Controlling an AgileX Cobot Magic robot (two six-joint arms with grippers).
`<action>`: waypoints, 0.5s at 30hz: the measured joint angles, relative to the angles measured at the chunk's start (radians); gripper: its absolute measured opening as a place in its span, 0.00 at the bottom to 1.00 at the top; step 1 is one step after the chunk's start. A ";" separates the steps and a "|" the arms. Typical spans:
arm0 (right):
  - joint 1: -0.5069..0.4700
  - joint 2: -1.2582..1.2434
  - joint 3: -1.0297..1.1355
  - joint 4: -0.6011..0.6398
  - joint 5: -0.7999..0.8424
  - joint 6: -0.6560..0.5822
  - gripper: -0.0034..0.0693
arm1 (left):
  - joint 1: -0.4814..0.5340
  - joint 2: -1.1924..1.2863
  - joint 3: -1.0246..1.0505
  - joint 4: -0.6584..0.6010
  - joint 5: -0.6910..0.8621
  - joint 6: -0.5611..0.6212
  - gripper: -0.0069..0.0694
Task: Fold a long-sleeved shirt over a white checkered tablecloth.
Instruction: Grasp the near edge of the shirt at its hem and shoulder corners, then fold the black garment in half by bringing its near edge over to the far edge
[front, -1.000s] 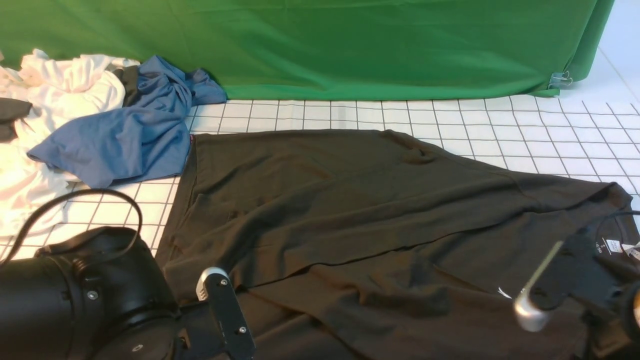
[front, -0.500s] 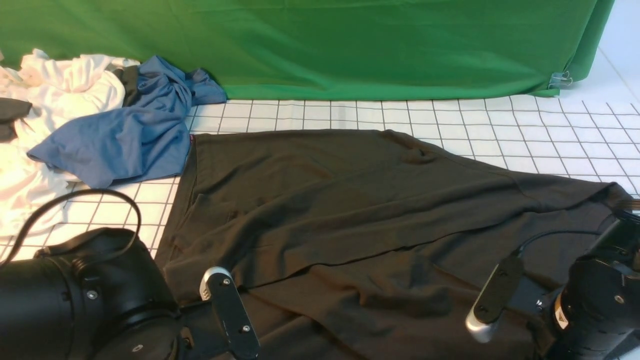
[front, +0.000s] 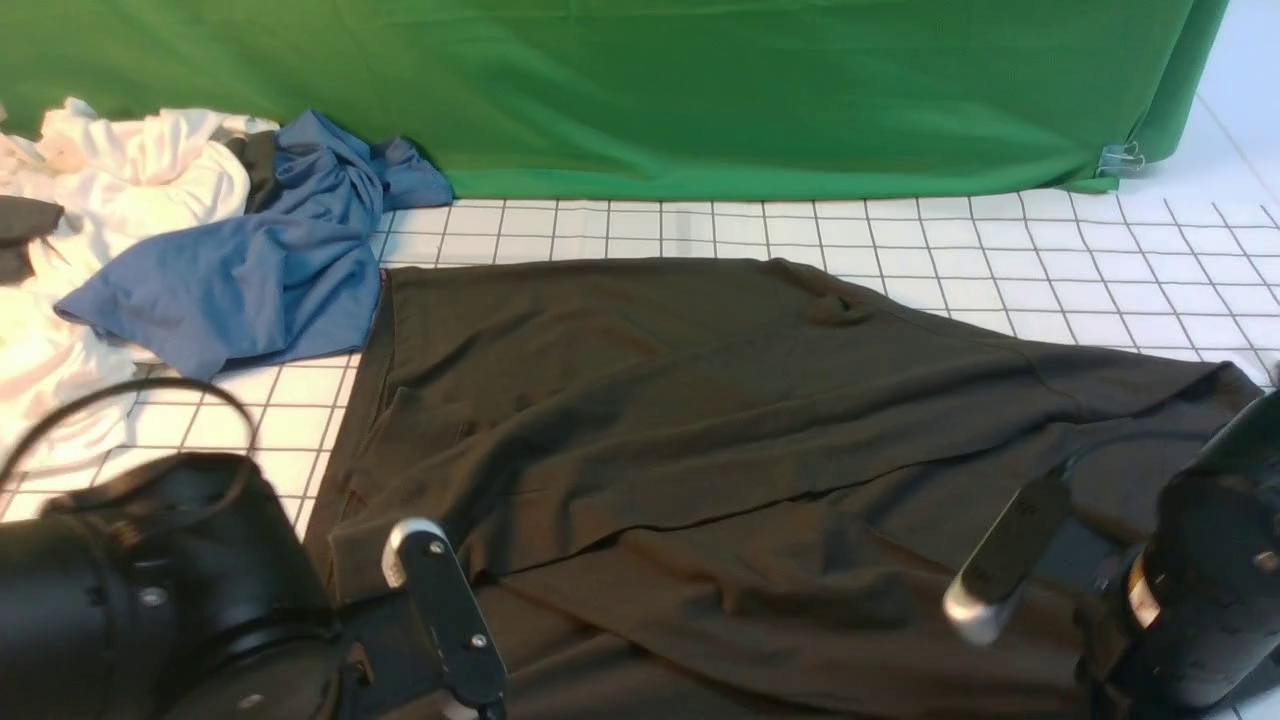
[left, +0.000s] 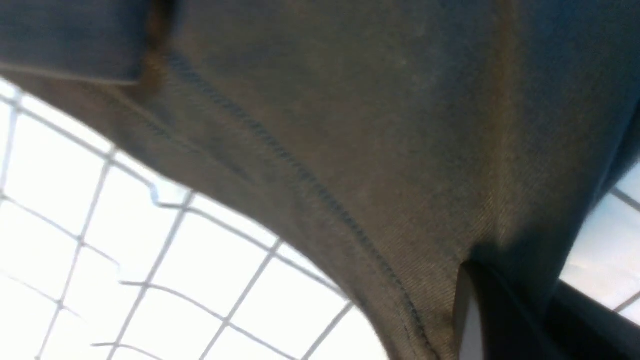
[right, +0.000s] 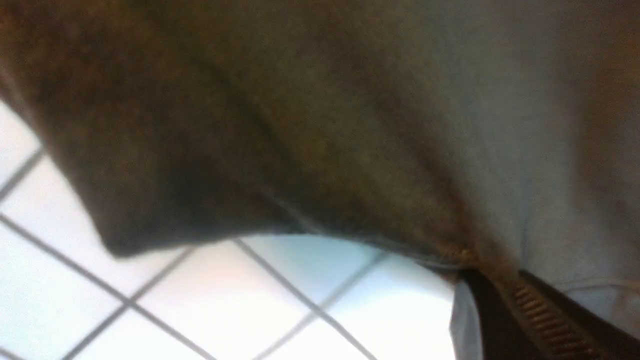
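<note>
Clamping shut on the near edge of the large charcoal-black cotton long-sleeved shirt (front: 700, 420), which lies long axis left-to-right on the white checkered tablecloth (front: 1000, 260), the left gripper (left: 472, 300) and right gripper (right: 480, 285) each hold one end, far edge straight ahead.

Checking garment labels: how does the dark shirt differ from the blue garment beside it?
Colour: the long-sleeved shirt is charcoal-black, the blue garment blue.
Pose: the shirt lies spread across the white checkered tablecloth; the blue garment is bunched at far left.
Grip: left gripper and right gripper are shut on the shirt's edges; nothing holds the blue garment.
Both rest on the tablecloth.
</note>
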 joint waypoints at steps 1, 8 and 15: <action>0.000 -0.022 -0.011 -0.003 0.010 0.000 0.11 | 0.000 -0.015 -0.003 0.003 0.005 0.000 0.05; -0.001 -0.102 -0.140 -0.022 0.052 -0.042 0.11 | 0.061 -0.089 -0.125 0.038 0.026 0.008 0.05; -0.083 -0.008 -0.305 -0.023 0.028 -0.107 0.11 | 0.284 0.000 -0.333 0.009 -0.045 0.153 0.05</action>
